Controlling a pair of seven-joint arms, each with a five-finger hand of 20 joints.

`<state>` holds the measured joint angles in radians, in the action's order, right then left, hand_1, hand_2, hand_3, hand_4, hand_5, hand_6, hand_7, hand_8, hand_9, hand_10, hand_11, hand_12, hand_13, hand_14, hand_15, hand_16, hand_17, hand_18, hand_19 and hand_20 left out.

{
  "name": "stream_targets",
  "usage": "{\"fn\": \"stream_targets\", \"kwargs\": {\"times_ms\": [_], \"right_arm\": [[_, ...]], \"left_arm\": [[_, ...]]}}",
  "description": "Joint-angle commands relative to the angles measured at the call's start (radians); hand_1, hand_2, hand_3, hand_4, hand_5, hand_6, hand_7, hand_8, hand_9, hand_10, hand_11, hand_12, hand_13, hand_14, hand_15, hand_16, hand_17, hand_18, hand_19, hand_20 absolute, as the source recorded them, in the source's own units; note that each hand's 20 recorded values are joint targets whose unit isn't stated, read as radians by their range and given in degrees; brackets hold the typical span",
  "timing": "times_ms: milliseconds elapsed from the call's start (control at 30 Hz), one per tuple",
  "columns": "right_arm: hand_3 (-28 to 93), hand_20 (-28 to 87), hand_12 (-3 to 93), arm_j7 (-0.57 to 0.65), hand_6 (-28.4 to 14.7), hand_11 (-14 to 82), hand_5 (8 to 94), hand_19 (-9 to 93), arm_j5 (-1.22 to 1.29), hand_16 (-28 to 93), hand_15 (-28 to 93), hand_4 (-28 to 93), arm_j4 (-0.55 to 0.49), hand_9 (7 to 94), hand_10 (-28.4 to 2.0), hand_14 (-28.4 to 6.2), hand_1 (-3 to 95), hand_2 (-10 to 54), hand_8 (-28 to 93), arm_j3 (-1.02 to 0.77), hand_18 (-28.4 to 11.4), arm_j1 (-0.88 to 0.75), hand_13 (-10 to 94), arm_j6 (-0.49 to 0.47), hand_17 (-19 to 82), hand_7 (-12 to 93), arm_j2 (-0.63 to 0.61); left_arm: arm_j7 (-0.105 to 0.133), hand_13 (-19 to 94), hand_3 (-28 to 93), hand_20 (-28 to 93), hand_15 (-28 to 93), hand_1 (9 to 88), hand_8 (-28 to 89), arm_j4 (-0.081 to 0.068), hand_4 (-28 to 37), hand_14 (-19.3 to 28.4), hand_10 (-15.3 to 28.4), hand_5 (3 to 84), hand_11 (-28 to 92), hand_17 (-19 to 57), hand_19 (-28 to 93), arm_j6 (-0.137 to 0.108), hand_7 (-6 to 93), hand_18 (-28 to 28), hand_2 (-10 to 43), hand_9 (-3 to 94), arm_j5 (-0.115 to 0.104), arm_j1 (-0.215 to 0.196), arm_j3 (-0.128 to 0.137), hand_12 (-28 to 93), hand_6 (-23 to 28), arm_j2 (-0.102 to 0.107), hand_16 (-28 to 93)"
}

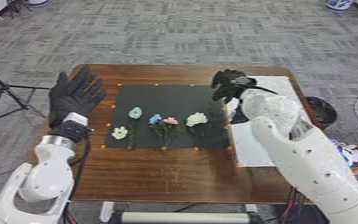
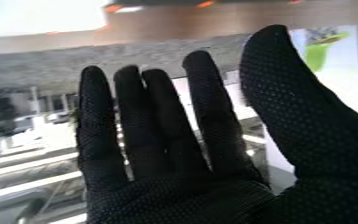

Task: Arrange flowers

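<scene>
One big white flower (image 1: 196,119) sits nearest your right hand (image 2: 175,197), left and back toward the robot; fingers are straight, slightly spread, so probably go there.

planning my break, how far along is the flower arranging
Laid out already: the blue flower and pink flower close together on the black mat, white flower beside them. In hand: nothing, the right hand is open. Left: probably gathering or adjusting, since they lie flat, not bunched.

Light falls evenly; the wrist view shows white glare.
</scene>
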<state>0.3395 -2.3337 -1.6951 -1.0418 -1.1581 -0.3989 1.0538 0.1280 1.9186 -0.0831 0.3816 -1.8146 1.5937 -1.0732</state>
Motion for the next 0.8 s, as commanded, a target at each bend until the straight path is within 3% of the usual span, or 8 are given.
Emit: {"fn": "stream_targets", "kwargs": {"times_ms": [33, 233, 367, 467, 533, 700, 767, 800], "right_arm": [[80, 10, 14.5, 0.033, -7.6, 8.6, 39.7, 52, -0.054, 9, 23, -26, 0.088, 35.8, -18.8, -14.1, 38.3, -7.8, -10, -0.045, -15.6, 0.091, 26, -0.089, 16, 12, -0.023], [80, 8, 13.7, 0.009, -7.8, 7.6, 36.8, 50, -0.092, 6, 23, -26, 0.236, 32.7, -18.5, -13.8, 39.0, -7.5, -9, -0.065, -15.0, 0.134, 24, -0.134, 15, 11, 0.036], [80, 7, 13.3, -0.017, -7.2, 8.4, 36.9, 50, -0.152, 5, 24, -27, 0.348, 33.2, -16.9, -13.4, 39.4, -5.5, -9, -0.048, -15.0, 0.172, 24, -0.102, 15, 12, 0.068], [80, 7, 12.8, -0.020, -6.7, 8.4, 35.9, 50, -0.174, 4, 24, -27, 0.392, 32.1, -15.9, -13.1, 40.0, -5.3, -10, -0.040, -15.1, 0.187, 24, -0.115, 15, 13, 0.082], [80, 7, 12.4, -0.019, -6.6, 8.6, 35.6, 50, -0.179, 4, 24, -28, 0.423, 31.9, -15.7, -13.0, 39.7, -4.8, -10, -0.044, -15.0, 0.194, 24, -0.151, 15, 13, 0.101], [79, 7, 12.0, -0.013, -6.6, 8.5, 35.6, 50, -0.221, 4, 25, -27, 0.441, 31.3, -15.8, -13.6, 37.4, -1.0, -10, -0.043, -15.3, 0.177, 24, -0.164, 15, 13, 0.107], [80, 8, 12.1, -0.005, -6.6, 8.8, 36.1, 51, -0.233, 5, 26, -28, 0.443, 31.5, -16.1, -14.0, 38.6, -1.3, -10, -0.046, -15.6, 0.167, 24, -0.153, 15, 14, 0.106], [80, 8, 12.2, 0.022, -6.5, 9.0, 36.4, 52, -0.214, 5, 26, -28, 0.440, 31.6, -16.1, -14.1, 38.9, -1.3, -10, -0.039, -15.8, 0.159, 25, -0.127, 15, 14, 0.099]], "left_arm": [[-0.011, 18, 62, 6, 12, 24.9, -8, 0.001, -28.3, 14.3, 12.7, 34.5, 12, -10.1, 32, -0.001, 7.8, 13.4, 16.8, 25.7, -0.003, -0.004, -0.008, 7, 7.5, 0.000, -2], [-0.004, 18, 63, 6, 12, 24.4, -8, -0.007, -28.3, 14.3, 12.8, 35.0, 12, -10.2, 32, -0.001, 7.7, 13.4, 17.1, 25.9, -0.004, 0.002, -0.021, 7, 7.8, 0.004, -2], [0.010, 18, 63, 6, 11, 24.2, -8, -0.013, -28.3, 14.1, 12.8, 35.0, 12, -10.2, 32, -0.011, 7.6, 13.3, 17.1, 25.9, -0.018, 0.009, -0.038, 7, 7.7, 0.009, -2], [0.012, 18, 63, 6, 11, 24.1, -8, -0.016, -28.3, 14.1, 12.8, 34.9, 12, -10.2, 32, -0.010, 7.6, 13.3, 17.1, 25.9, -0.021, 0.014, -0.045, 7, 7.7, 0.010, -2], [0.020, 18, 63, 6, 11, 24.4, -8, -0.012, -28.3, 14.1, 12.7, 34.9, 12, -10.3, 32, -0.028, 7.5, 13.3, 17.1, 25.5, -0.026, 0.010, -0.048, 7, 7.7, 0.012, -2], [0.021, 17, 61, 6, 12, 25.4, -8, -0.011, -28.3, 14.1, 12.1, 34.4, 11, -10.3, 32, -0.021, 7.4, 13.4, 17.3, 23.4, -0.024, 0.014, -0.047, 7, 7.7, 0.011, -2], [0.021, 17, 61, 5, 12, 25.2, -8, -0.006, -28.3, 14.1, 11.8, 34.0, 11, -10.3, 32, -0.041, 7.4, 13.4, 17.3, 22.6, -0.025, 0.016, -0.049, 7, 7.6, 0.011, -2], [0.023, 17, 61, 5, 11, 25.2, -8, -0.001, -28.3, 13.8, 11.7, 32.3, 11, -10.3, 32, -0.074, 7.8, 13.4, 17.3, 21.5, -0.024, 0.019, -0.054, 7, 7.2, 0.012, -2]]}}
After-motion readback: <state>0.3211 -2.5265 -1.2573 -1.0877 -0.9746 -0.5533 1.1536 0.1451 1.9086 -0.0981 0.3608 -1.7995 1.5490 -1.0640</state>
